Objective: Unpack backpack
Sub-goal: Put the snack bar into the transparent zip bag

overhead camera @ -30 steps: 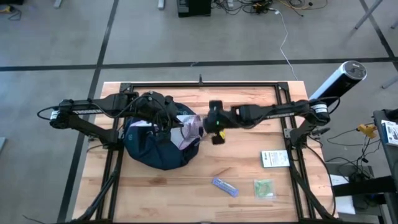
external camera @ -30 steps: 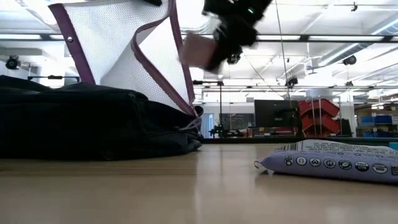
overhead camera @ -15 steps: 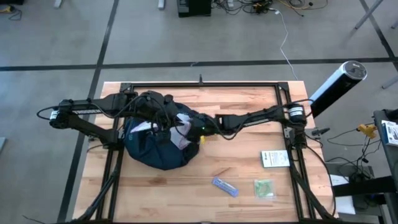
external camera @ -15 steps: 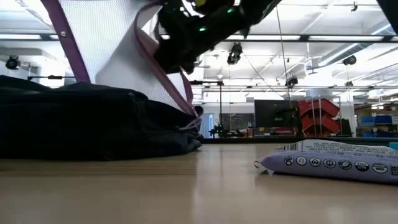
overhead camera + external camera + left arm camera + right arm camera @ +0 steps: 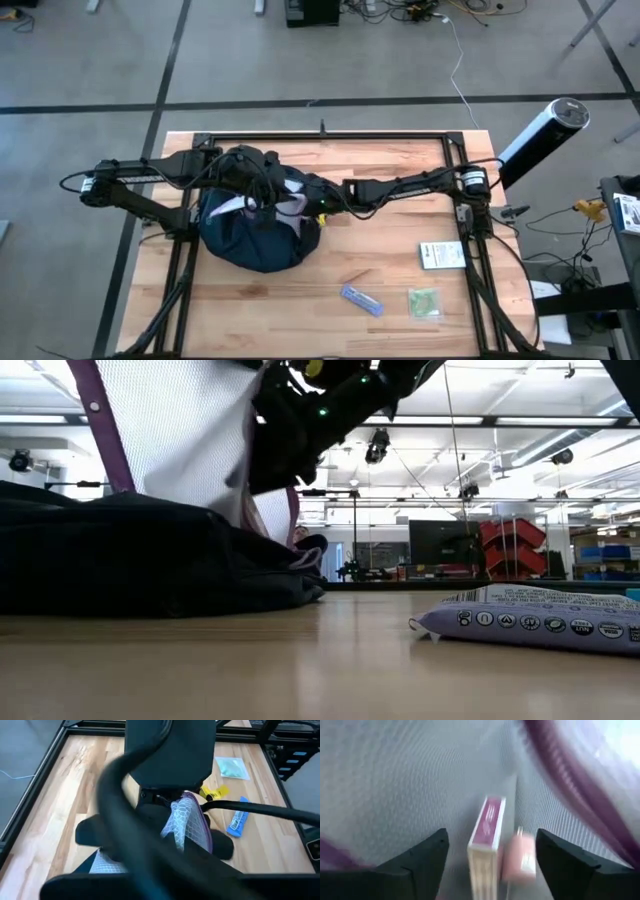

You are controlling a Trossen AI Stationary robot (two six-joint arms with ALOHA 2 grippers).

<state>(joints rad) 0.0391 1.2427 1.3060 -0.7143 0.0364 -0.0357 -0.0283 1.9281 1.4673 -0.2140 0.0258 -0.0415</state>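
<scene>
From above, the backpack [image 5: 255,232] lies on the left half of the table [image 5: 390,290], with the left gripper [image 5: 262,195] shut over it and the right gripper [image 5: 308,203] at its opening. The low view shows a mesh pouch [image 5: 175,430] rising above the backpack [image 5: 140,555]. Through the right wrist camera, the right gripper [image 5: 487,857] stands wide apart around a small box [image 5: 487,837] inside the mesh.
</scene>
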